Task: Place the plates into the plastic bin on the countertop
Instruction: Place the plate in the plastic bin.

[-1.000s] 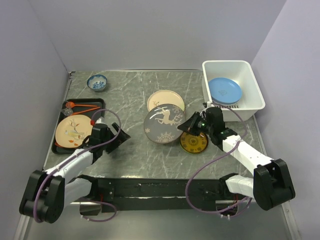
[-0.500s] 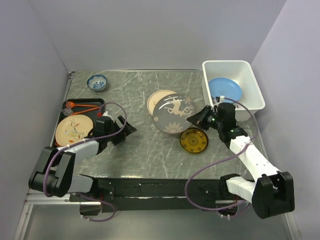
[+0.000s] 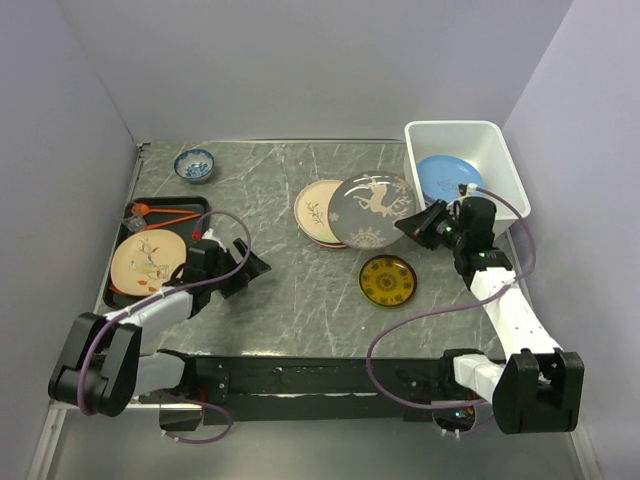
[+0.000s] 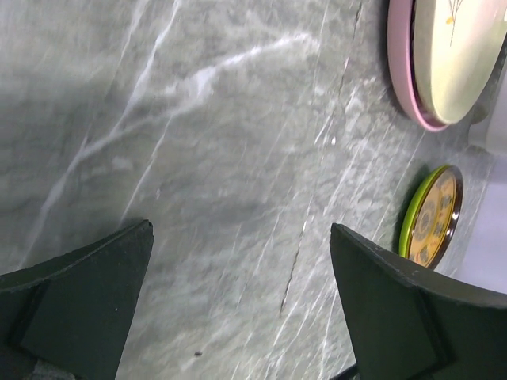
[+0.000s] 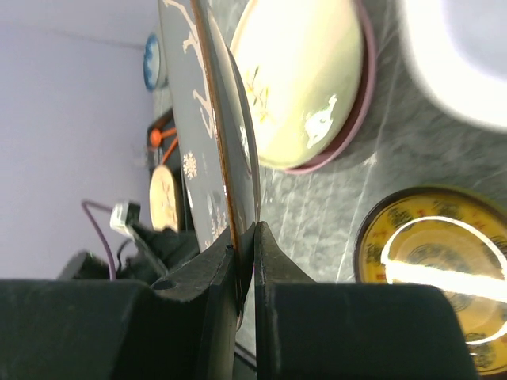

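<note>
Fingers of the right gripper are pressed onto the rim of a round grey plate with a white reindeer and snowflake motif and a thin brown edge, so that only the plate's thickness separates them. The grey plate is held clear of the table, tilted rather than flat, just beside the near left corner of the white plastic bin with rounded corners. In the overhead view it partly covers a cream plate that is stacked on a pink plate. One round blue plate is already seen lying in the bin. A small yellow-patterned plate with a green rim rests on the dark grey marbled table, nearer the arm bases. A cream leaf-sprig plate lies on a flat black tray at the left, with a small blue-and-white bowl beyond it. The left gripper is held low over bare table, its fingers spread wide with nothing between them. The step in hand is judged to be the carrying of the grey plate to the bin. For the next move, the plate would need to be lifted over the bin's wall, levelled above the blue plate, lowered and only then released, without the rim being knocked against the wall.
</note>
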